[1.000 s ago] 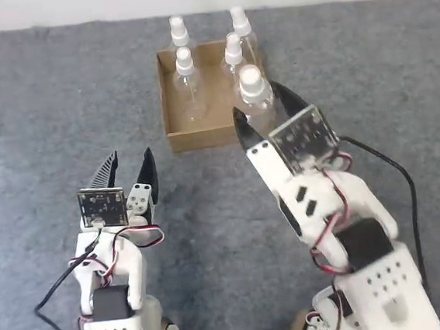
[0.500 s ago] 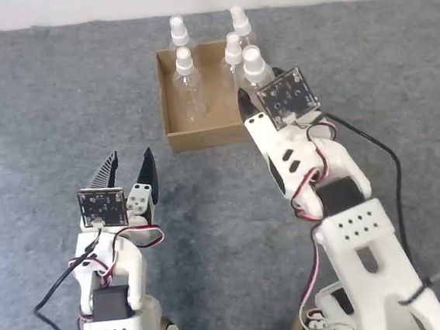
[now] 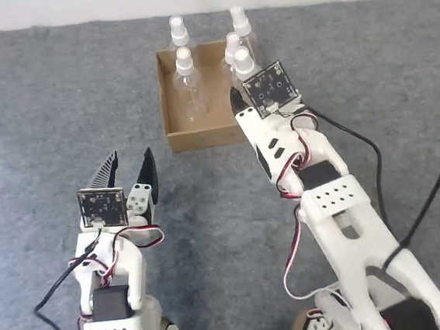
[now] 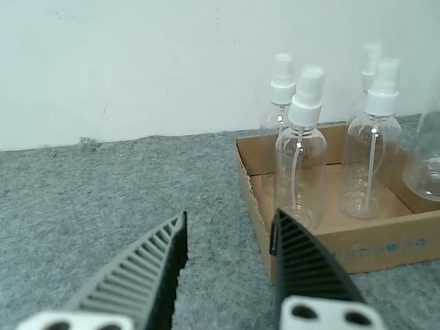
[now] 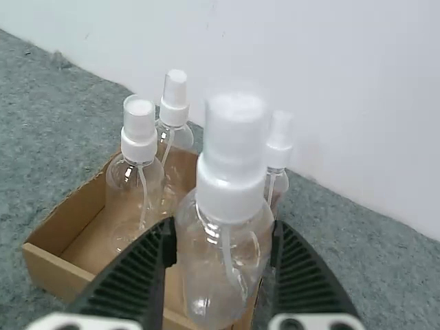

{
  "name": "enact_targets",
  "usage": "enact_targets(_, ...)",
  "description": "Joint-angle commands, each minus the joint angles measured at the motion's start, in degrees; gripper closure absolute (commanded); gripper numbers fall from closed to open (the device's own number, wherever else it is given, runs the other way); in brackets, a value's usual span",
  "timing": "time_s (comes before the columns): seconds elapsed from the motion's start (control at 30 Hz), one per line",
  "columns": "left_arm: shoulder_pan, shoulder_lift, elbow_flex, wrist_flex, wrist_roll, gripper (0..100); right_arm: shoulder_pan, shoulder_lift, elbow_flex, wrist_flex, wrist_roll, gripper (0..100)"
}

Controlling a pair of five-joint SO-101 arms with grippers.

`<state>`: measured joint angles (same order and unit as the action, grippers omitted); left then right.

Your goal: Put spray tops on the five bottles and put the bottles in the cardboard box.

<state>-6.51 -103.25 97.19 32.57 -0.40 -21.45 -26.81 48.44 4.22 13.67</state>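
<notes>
The cardboard box (image 3: 171, 131) lies at the table's far middle. My right gripper (image 3: 243, 92) is shut on a clear bottle with a white spray top (image 3: 244, 60) and holds it upright over the box's near right part. In the right wrist view that bottle (image 5: 230, 227) sits between the black fingers (image 5: 137, 285). Two capped bottles (image 3: 186, 67) (image 3: 232, 47) stand inside the box, and two more (image 3: 179, 30) (image 3: 240, 21) stand at its back. My left gripper (image 3: 127, 174) is open with nothing in it, near of the box (image 4: 357, 247) and to its left.
Grey carpet (image 3: 59, 110) covers the table, bare to the left and right of the box. A white wall (image 4: 137, 62) rises right behind the box. The right arm's black cable (image 3: 376, 165) hangs off to its right.
My right arm has stretched away toward the wall, carrying the bottle from the box's near right corner to over its right side. The left arm has kept still.
</notes>
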Motion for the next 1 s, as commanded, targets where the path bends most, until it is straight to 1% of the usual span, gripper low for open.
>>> enact_targets(0.0,0.4,-0.1,-0.7,0.2,-0.6,82,1.5,0.0,-4.0,-2.8,-0.7,92.9)
enact_targets(0.2,0.4,-0.1,-0.7,0.3,-0.6,82,3.2,3.5,-4.7,-3.8,-0.7,92.9)
enact_targets(0.57,0.4,-0.1,-0.7,0.3,-0.6,82,3.2,9.8,-8.1,-3.9,-0.8,92.9)
enact_targets(0.97,0.4,-0.1,-0.7,0.3,-0.6,82,2.9,14.8,-8.5,-4.4,-0.8,92.9)
